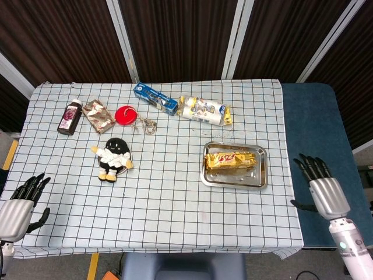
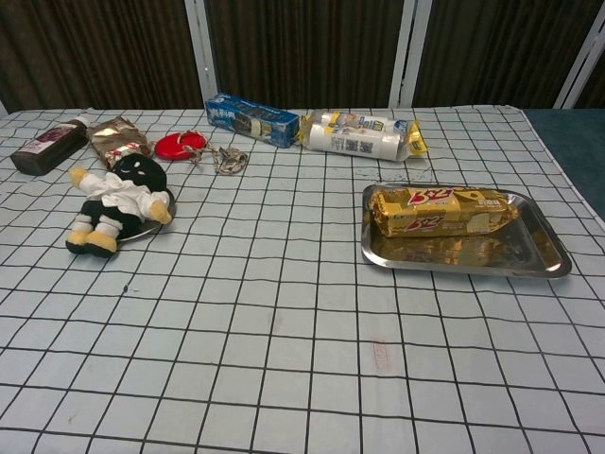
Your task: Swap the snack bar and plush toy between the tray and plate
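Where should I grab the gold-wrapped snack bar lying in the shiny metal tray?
Probably take the gold-wrapped snack bar across its narrow width near the middle, coming straight down from above. It lies flat with its length along the shiny metal tray, toward the far rim, and the raised rim would likely block a side approach. The right hand, open and nearest, suits it.

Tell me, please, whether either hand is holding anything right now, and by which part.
Nothing is held. The left hand and right hand both hang open above the table, near its left and right sides, apart from every object.
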`<state>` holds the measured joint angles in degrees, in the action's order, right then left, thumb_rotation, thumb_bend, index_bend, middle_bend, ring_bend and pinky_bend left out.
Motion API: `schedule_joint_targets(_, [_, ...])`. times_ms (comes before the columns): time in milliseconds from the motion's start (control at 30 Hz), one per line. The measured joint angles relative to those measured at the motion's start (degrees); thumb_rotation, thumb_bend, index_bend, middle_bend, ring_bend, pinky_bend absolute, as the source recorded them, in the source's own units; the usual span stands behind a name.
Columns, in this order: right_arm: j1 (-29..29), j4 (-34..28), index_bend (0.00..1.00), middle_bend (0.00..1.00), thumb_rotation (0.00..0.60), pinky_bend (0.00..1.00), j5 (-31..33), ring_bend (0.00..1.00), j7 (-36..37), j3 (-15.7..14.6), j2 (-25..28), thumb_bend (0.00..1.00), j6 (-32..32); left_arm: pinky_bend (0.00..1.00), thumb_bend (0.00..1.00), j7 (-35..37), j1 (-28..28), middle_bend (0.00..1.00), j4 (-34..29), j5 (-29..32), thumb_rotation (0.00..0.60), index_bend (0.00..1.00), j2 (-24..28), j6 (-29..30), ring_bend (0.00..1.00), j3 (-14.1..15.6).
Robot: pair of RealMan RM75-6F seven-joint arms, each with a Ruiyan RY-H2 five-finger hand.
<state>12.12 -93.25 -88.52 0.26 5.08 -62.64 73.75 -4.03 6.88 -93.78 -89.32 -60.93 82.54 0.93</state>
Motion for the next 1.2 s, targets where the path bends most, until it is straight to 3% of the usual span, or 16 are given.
schedule_joint_targets(167, [8.57,1.13,0.20,0.15,0.600,0.08,4.46,0.10,-1.76,2.31,-0.85,0.07,-12.17,0.18,0.46,-0.03,0.05,0.00,-0.16,1.20,0.600,0.00,0.31,-0.88,0.00,-0.19])
schedule_joint_targets(533, [21.14,13.75,0.24,0.15,0.600,0.06,15.48,0.10,-6.96,6.51,-11.42,0.07,-26.01,0.18,0.46,0.76,-0.18,0.00,-0.71,1.02,0.600,0.00,0.87,0.16,0.00,-0.69])
schedule_joint_targets(867, [26.64,20.63,0.25,0.17,0.600,0.06,20.49,0.12,-10.74,6.84,-19.29,0.07,-30.33,0.18,0.47,2.18,-0.32,0.00,-0.81,1.39,0.600,0.00,1.35,0.51,0.00,-1.08])
schedule_joint_targets(1067, [28.54,24.94,0.31,0.23,0.600,0.06,21.80,0.21,-11.87,6.70,-22.73,0.07,-31.14,0.18,0.46,3.14,-0.46,0.00,-1.13,1.40,0.600,0.00,1.46,0.73,0.00,-1.18])
schedule_joint_targets(1200, [29.78,28.90,0.40,0.32,0.600,0.10,21.84,0.30,-12.06,6.63,-25.65,0.07,-31.19,0.18,0.46,3.65,-0.53,0.00,-1.13,1.12,0.600,0.00,1.63,1.00,0.00,-1.20])
